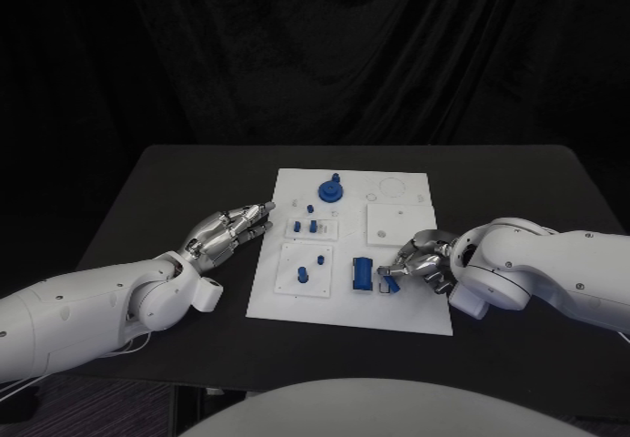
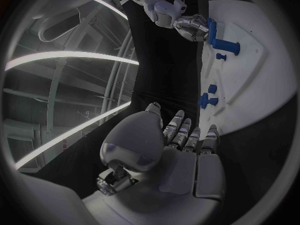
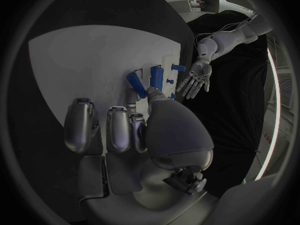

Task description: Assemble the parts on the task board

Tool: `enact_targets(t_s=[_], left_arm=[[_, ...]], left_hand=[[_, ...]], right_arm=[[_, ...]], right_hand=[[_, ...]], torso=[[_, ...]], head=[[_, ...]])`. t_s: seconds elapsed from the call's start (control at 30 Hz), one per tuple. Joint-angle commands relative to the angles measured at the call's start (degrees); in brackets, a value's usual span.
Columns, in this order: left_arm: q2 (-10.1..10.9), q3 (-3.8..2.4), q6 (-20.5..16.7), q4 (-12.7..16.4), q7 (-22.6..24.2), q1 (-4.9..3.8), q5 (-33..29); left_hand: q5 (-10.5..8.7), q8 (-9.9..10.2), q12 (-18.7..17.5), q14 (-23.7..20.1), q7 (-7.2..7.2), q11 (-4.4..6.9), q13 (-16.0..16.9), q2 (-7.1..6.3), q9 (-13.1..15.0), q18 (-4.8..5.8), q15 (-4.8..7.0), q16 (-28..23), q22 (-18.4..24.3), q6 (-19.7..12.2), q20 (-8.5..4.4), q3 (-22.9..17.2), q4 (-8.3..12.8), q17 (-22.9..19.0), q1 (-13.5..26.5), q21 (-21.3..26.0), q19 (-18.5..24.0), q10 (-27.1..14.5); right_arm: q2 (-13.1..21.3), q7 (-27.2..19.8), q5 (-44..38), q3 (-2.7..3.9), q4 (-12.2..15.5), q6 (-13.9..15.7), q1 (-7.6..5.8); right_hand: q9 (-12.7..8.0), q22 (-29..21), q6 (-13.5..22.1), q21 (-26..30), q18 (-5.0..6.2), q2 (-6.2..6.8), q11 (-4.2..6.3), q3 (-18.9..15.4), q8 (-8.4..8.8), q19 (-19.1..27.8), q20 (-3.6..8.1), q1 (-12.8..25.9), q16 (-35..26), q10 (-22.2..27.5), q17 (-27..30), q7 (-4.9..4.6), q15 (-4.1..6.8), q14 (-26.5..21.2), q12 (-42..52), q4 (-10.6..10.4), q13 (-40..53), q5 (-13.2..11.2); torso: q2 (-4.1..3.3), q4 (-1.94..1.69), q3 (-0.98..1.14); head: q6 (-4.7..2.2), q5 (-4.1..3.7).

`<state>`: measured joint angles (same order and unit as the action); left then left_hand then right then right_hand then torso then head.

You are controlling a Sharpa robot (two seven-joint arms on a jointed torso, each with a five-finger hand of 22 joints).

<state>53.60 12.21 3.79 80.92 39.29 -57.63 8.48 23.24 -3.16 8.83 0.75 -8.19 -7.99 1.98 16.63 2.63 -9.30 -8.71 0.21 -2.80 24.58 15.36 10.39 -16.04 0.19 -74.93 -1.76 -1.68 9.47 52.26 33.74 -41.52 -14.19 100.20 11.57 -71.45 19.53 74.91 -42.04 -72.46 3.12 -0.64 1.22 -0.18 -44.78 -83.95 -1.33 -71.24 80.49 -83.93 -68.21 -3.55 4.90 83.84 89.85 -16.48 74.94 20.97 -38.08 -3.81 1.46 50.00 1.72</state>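
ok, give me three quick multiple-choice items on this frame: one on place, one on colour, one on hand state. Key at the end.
1. Where is the right hand?
A. over the board's near right part
B. off the table
C. at the board's far left corner

2. What colour are the small parts on the board?
A. red
B. blue
C. green

3. How is the left hand?
A. gripping a part
B. open, holding nothing
C. pressed flat on the board's middle

Key: 1 A, it sits by the upright blue block; 2 B, all parts look blue; 3 B, fingers extended beside the board's left edge.
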Motion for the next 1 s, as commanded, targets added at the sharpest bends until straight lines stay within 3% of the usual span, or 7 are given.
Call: enact_targets(t_s=[0.03, 0.43, 0.57, 0.7, 0.8, 0.83, 1.0], left_arm=[[-0.2, -0.04, 0.8, 0.0, 6.1, 0.11, -0.4], [-0.2, -0.04, 1.0, -0.1, 5.9, 0.22, -0.3], [-0.2, -0.04, 1.1, -0.1, 5.9, 0.25, -0.3], [-0.2, -0.04, 1.2, -0.2, 5.8, 0.27, -0.3], [-0.3, -0.04, 1.2, -0.2, 5.7, 0.28, -0.3], [-0.3, -0.04, 1.2, -0.2, 5.7, 0.29, -0.3], [-0.3, -0.04, 1.3, -0.2, 5.5, 0.31, -0.3]], left_hand=[[0.3, -0.2, 0.1, -0.1, -0.19, -0.02, 0.0, -0.11, 0.0, -1.1, -0.46, 0.0, 0.1, -0.3, 0.45, -0.3, 0.1, 0.0, -0.6, 0.2, 0.0, -0.4], [2.12, -0.2, 0.3, 0.0, -0.14, -0.13, 0.0, -0.22, 0.1, -1.05, -0.76, 0.0, 0.1, -0.3, 0.62, -1.1, 0.9, 0.0, -2.4, 0.2, 0.0, -0.4], [2.72, -0.2, 0.3, 0.1, -0.14, -0.14, 0.1, -0.24, 0.1, -1.04, -0.82, 0.0, 0.1, -0.3, 0.65, -1.3, 1.1, 0.1, -2.9, 0.2, 0.0, -0.4], [2.99, -0.2, 0.3, 0.1, -0.15, -0.15, 0.1, -0.25, 0.1, -1.03, -0.85, 0.0, 0.1, -0.3, 0.67, -1.4, 1.3, 0.1, -3.1, 0.2, -0.1, -0.4], [3.05, -0.2, 0.3, 0.1, -0.14, -0.16, 0.1, -0.25, 0.1, -1.03, -0.86, 0.0, 0.1, -0.3, 0.68, -1.5, 1.3, 0.1, -3.1, 0.2, -0.1, -0.4], [3.05, -0.2, 0.3, 0.1, -0.14, -0.16, 0.1, -0.25, 0.1, -1.03, -0.86, 0.0, 0.1, -0.3, 0.68, -1.5, 1.3, 0.1, -3.1, 0.2, -0.1, -0.4], [3.21, -0.2, 0.3, 0.1, -0.17, -0.15, 0.0, -0.23, 0.1, -1.03, -0.9, 0.1, 0.1, -0.3, 0.69, -1.5, 1.4, 0.1, -3.3, 0.1, -0.1, -0.4]], right_arm=[[0.0, 0.6, -0.2, 0.02, -0.1, -0.4, 0.15], [0.0, 0.3, -0.2, 0.02, -0.3, 0.5, 0.16], [0.0, 0.3, -0.2, 0.02, -0.3, 0.6, 0.16], [0.0, 0.4, -0.2, 0.02, -0.3, 0.4, 0.16], [0.0, 0.4, -0.2, 0.02, -0.3, 0.2, 0.16], [0.0, 0.4, -0.2, 0.02, -0.3, 0.0, 0.16], [0.1, 0.5, -0.2, 0.02, -0.2, -0.6, 0.16]], right_hand=[[0.1, 9.8, 0.5, 0.6, 0.84, -0.34, -0.44, -0.5, -0.12, -0.2, -0.31, 1.4, -0.4, -6.1, 0.2, -0.06, -0.3, 2.6, 0.2, -0.2, 15.1, -0.5], [0.6, 9.2, 0.2, 2.9, 1.29, -2.65, -0.37, -0.8, -0.41, 0.6, -0.39, 2.8, -0.8, -6.1, 0.9, 0.11, -0.3, 2.4, 0.2, -0.2, 15.1, 1.0], [1.5, 9.2, -1.1, 3.0, 1.32, -3.44, 0.11, -0.8, -2.0, 0.6, -0.18, 2.8, -0.8, -6.1, 1.0, 0.73, 0.04, 2.4, 0.2, -0.1, 15.1, 2.3], [2.1, 9.1, -1.2, 3.1, 1.33, -3.41, 0.37, -0.8, -2.87, 0.6, 0.01, 2.6, -0.9, -6.1, 1.1, 1.02, 0.25, 2.4, 0.2, 0.0, 15.1, 2.6], [3.0, 9.1, -1.0, 3.2, 1.34, -3.0, 0.61, -1.1, -4.06, 0.6, 0.23, 2.5, -0.9, -6.1, 1.2, 1.26, 0.48, 2.4, 0.2, -0.1, 15.1, 2.1], [3.6, 9.1, -0.2, 3.5, 1.36, -2.69, 0.64, -1.7, -4.79, 0.7, 0.33, 2.8, -1.0, -6.1, 1.3, 1.23, 0.53, 2.4, 0.2, -0.1, 15.1, 0.9], [4.4, 9.0, 0.8, 3.9, 1.41, -2.64, 0.53, -2.7, -5.68, 0.7, 0.33, 4.0, -1.0, -6.1, 1.4, 1.13, 0.47, 2.4, 0.2, -0.2, 15.1, -1.1]], torso=[[0.02, 0.0, 0.01], [0.0, -0.02, 0.01], [0.02, -0.01, 0.01], [0.0, -0.01, 0.01], [0.0, -0.01, 0.01], [0.01, 0.01, 0.01], [-0.01, -0.02, 0.01]], head=[[0.0, 0.07], [0.0, 0.08], [0.0, 0.19], [0.0, 0.22], [0.0, 0.2], [0.0, 0.25], [0.0, 0.3]])
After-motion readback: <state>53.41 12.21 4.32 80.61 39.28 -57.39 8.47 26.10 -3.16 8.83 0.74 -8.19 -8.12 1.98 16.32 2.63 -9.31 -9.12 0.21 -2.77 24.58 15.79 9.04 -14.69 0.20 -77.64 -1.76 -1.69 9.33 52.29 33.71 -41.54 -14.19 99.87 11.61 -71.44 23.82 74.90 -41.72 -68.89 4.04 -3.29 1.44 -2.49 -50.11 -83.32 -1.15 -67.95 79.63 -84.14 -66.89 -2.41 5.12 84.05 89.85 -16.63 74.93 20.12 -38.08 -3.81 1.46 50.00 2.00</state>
